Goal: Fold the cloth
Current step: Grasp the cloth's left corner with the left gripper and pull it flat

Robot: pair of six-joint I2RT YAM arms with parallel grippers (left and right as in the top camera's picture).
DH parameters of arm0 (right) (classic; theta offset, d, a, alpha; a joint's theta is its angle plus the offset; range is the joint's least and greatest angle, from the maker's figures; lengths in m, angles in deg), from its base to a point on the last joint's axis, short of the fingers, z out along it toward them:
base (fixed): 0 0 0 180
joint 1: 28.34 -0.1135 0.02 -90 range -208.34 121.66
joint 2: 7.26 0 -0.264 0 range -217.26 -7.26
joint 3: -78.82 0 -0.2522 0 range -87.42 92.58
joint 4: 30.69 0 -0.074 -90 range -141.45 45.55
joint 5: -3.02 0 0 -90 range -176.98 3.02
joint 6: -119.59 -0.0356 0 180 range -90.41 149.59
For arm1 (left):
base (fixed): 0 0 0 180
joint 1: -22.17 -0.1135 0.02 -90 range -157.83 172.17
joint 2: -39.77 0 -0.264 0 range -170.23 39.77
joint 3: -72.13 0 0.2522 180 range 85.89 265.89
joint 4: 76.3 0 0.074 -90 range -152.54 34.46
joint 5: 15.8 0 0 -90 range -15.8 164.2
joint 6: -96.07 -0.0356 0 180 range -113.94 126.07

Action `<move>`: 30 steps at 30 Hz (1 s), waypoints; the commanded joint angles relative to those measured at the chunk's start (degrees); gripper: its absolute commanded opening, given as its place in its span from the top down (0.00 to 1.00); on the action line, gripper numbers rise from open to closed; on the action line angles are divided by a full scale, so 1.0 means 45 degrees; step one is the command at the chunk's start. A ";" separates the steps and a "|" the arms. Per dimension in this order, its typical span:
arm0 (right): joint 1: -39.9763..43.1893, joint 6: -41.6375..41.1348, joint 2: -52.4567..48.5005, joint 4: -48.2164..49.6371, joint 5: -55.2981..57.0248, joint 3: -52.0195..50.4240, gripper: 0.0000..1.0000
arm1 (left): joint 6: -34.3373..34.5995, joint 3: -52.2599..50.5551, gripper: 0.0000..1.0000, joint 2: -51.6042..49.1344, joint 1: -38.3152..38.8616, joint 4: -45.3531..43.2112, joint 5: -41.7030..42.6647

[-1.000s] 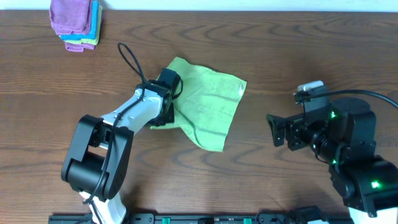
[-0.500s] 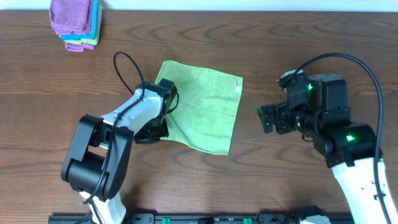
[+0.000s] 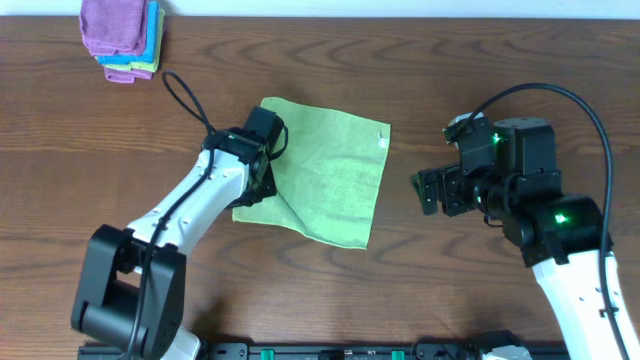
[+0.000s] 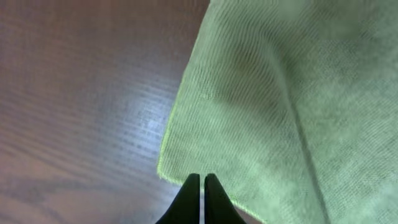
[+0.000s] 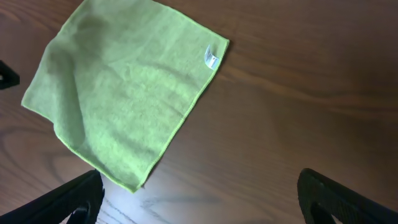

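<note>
**On the table, the cloth lies open with no fold made**

Near the middle of the table [image 3: 500, 70], the cloth [image 3: 330, 185] lies spread as a single layer, roughly square and turned slightly askew. Its white tag [image 3: 383, 142] sits at the far right corner. No edge is laid over another, so as far as the views show, none of the folding itself is done.

The left gripper [image 4: 199, 185] is at the cloth's left edge. Its jaws are clenched tip to tip right above the hem, not holding it. A soft ridge runs through the fabric from that spot toward the near edge, but the hem lies flat there.

The right gripper [image 3: 427, 192] hangs above bare wood just beside the cloth's right edge, apart from it. Its jaws are spread wide and grasp nothing.

My reading is that this is the very start of the task: neither side is gripped yet. What remains is to carry one edge across to the opposite edge, lay it down square and smooth it, and probably fold once more.

A stack of folded cloths [image 3: 122, 40] sits well away at the far left corner.
</note>
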 commanded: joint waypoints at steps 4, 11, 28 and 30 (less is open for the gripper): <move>0.0126 0.0151 0.0010 0.0049 -0.0097 0.0000 0.01 | -0.0340 -0.0044 0.94 -0.1103 0.0053 -0.0262 -0.0359; 0.0126 0.0165 0.0005 0.0102 -0.0092 0.0000 0.01 | -0.0345 -0.0049 0.94 -0.1919 0.0078 -0.0306 -0.0321; 0.0126 0.0393 -0.0029 0.0287 -0.0092 0.0000 0.01 | 0.0573 -0.2798 0.94 -0.2030 0.0078 -0.1146 0.1069; 0.0126 0.0398 -0.0117 0.0291 -0.0087 0.0000 0.00 | 0.0899 -0.3152 0.94 -0.2030 0.0078 -0.0962 0.1302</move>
